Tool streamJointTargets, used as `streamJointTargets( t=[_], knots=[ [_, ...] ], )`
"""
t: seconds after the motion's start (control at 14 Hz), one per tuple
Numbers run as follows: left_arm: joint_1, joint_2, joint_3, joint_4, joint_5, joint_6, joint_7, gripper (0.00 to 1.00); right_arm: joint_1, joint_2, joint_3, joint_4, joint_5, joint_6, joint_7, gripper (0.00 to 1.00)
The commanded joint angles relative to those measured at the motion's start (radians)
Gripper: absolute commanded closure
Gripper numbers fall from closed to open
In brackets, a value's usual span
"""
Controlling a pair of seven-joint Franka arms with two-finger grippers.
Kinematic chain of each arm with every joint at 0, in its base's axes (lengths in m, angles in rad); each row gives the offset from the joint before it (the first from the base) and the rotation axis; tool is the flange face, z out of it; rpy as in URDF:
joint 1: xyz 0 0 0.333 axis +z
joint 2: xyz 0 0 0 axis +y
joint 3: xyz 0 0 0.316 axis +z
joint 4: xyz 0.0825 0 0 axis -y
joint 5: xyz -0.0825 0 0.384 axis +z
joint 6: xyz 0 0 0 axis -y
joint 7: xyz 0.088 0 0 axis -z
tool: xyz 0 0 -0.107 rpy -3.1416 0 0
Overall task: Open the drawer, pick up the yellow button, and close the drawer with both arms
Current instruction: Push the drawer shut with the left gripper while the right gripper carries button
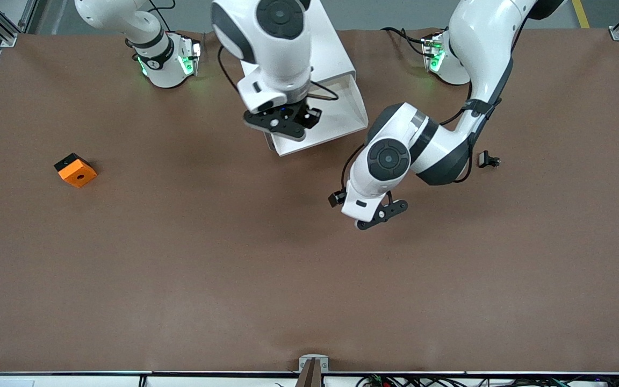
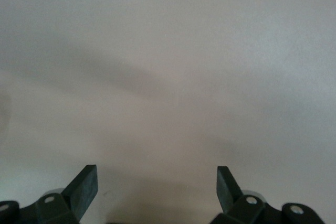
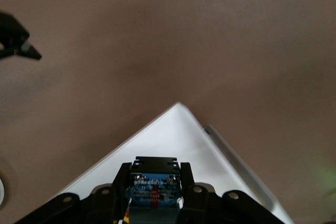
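1. Farthest toward the right arm's end: orange block (image 1: 76, 170) resting on table (image 1: 180, 269).
2. Next, right gripper (image 1: 282, 121) over pulled-out drawer (image 1: 342, 115), fingers partly open.
3. Then left gripper (image 1: 379, 212) over bare table, fingers (image 2: 84, 187) spread, empty.
4. Button hidden.

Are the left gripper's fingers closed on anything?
No: the left gripper has its fingers wide apart over bare brown table, with nothing between them.
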Motion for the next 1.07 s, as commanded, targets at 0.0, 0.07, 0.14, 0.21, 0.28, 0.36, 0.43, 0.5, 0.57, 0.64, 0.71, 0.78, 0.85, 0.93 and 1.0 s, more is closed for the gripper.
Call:
streamJointTargets(
  t=[0.0, 0.07, 0.14, 0.21, 0.28, 0.36, 0.43, 0.5, 0.57, 0.64, 0.71, 0.78, 0.85, 0.93, 1.0],
  knots=[
    [0.038, -0.106, -0.048, -0.104, -0.002, 0.019, 0.004, 0.00, -0.107, -0.030, 0.014, 0.032, 0.018, -0.078, -0.168, 1.00],
    [0.041, -0.114, -0.057, -0.117, -0.014, 0.021, 0.004, 0.00, -0.137, -0.030, 0.014, 0.052, 0.018, -0.105, -0.217, 1.00],
    [0.041, -0.120, -0.071, -0.130, -0.021, 0.021, 0.004, 0.00, -0.167, -0.030, 0.014, 0.063, 0.017, -0.115, -0.260, 1.00],
    [0.043, -0.133, -0.078, -0.144, -0.022, 0.021, 0.006, 0.00, -0.200, -0.032, 0.012, 0.064, 0.017, -0.116, -0.303, 1.00],
    [0.041, -0.135, -0.080, -0.152, -0.024, 0.022, 0.006, 0.00, -0.230, -0.032, 0.014, 0.064, 0.015, -0.116, -0.339, 1.00],
    [0.037, -0.134, -0.088, -0.163, -0.024, 0.037, 0.004, 0.00, -0.259, -0.032, 0.012, 0.064, 0.011, -0.116, -0.382, 1.00],
    [0.035, -0.135, -0.095, -0.187, -0.024, 0.072, 0.004, 0.00, -0.283, -0.032, 0.012, 0.064, 0.005, -0.116, -0.420, 1.00],
    [0.037, -0.135, -0.103, -0.205, -0.024, 0.100, 0.004, 0.00, -0.306, -0.029, 0.014, 0.064, 0.000, -0.115, -0.449, 1.00],
    [0.037, -0.129, -0.117, -0.209, -0.025, 0.108, 0.002, 0.00, -0.338, -0.026, 0.012, 0.060, -0.003, -0.110, -0.478, 1.00],
    [0.037, -0.128, -0.134, -0.212, -0.036, 0.108, 0.001, 0.00, -0.383, -0.024, 0.012, 0.060, -0.006, -0.103, -0.517, 1.00],
    [0.041, -0.127, -0.149, -0.219, -0.066, 0.103, 0.001, 0.00, -0.420, -0.021, 0.014, 0.060, -0.006, -0.092, -0.566, 1.00],
    [0.041, -0.127, -0.155, -0.223, -0.103, 0.100, 0.004, 0.00, -0.456, -0.019, 0.014, 0.057, -0.006, -0.069, -0.627, 1.00],
    [0.038, -0.126, -0.158, -0.224, -0.126, 0.099, 0.004, 0.00, -0.498, -0.018, 0.014, 0.054, -0.006, -0.048, -0.675, 1.00],
    [0.029, -0.121, -0.164, -0.226, -0.131, 0.099, 0.004, 0.00, -0.530, -0.016, 0.014, 0.052, -0.006, -0.037, -0.713, 1.00],
    [0.025, -0.112, -0.172, -0.229, -0.131, 0.097, -0.001, 0.00, -0.568, -0.013, 0.014, 0.040, -0.006, -0.019, -0.768, 1.00]
  ],
)
